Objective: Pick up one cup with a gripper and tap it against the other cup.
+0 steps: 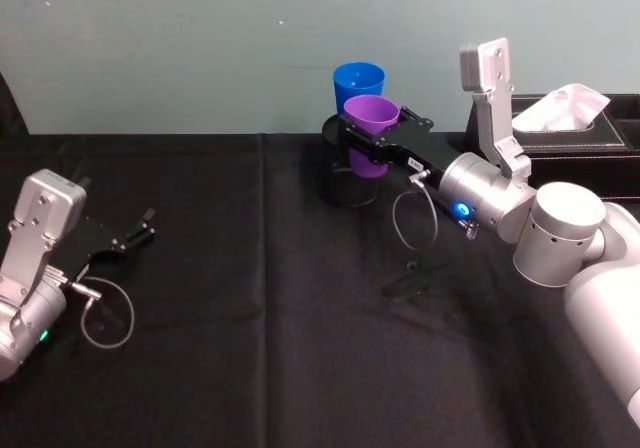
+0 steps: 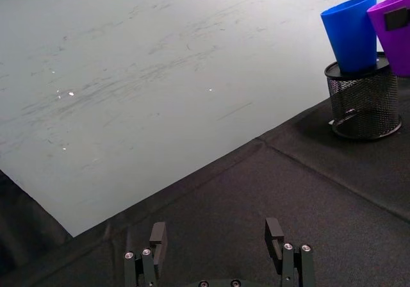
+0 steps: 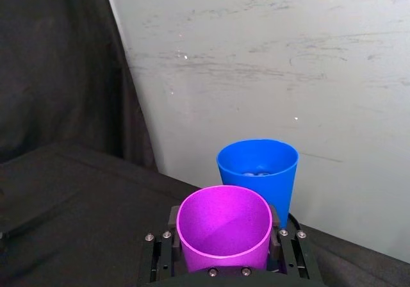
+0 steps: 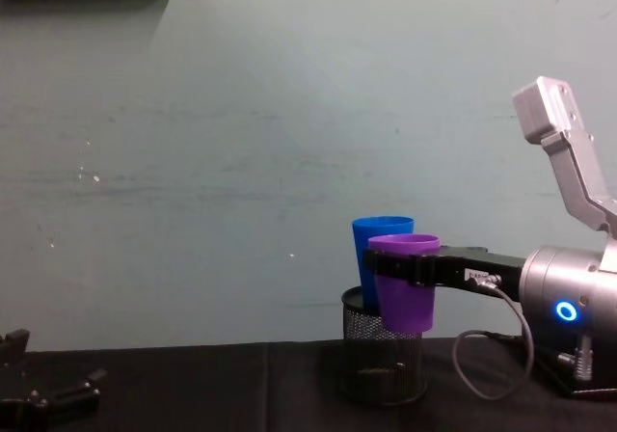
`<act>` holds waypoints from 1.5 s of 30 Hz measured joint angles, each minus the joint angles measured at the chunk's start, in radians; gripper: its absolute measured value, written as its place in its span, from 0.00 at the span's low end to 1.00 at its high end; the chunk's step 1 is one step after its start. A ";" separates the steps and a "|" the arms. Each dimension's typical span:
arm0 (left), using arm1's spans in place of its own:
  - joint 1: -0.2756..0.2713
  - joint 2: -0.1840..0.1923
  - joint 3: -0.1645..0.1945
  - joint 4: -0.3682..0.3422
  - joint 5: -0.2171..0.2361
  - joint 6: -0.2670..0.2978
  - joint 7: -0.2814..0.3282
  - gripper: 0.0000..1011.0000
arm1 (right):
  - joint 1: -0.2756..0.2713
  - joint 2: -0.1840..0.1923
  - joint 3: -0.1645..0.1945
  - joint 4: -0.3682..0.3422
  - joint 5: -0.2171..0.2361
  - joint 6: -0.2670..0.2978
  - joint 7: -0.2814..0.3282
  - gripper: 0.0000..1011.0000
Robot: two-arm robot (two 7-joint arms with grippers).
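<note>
Purple cup (image 1: 372, 114) hangs in the right gripper (image 1: 375, 130)'s fingers just beside the blue cup (image 1: 358, 81); nudge gently. Left gripper (image 2: 216, 236) idles wide-open, far off.

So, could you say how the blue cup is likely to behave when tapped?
The blue cup looks like thin plastic, so probably light and easily nudged. It stands upright on top of the mesh holder, which wouldn't keep it from tipping, so it may rock or fall. The purple cup in the right tool looks equally light, so a tap seems unlikely to crack either.
</note>
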 joint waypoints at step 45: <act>0.000 0.000 0.000 0.000 0.000 0.000 0.000 0.99 | 0.007 -0.001 0.001 0.008 0.005 0.003 0.002 0.73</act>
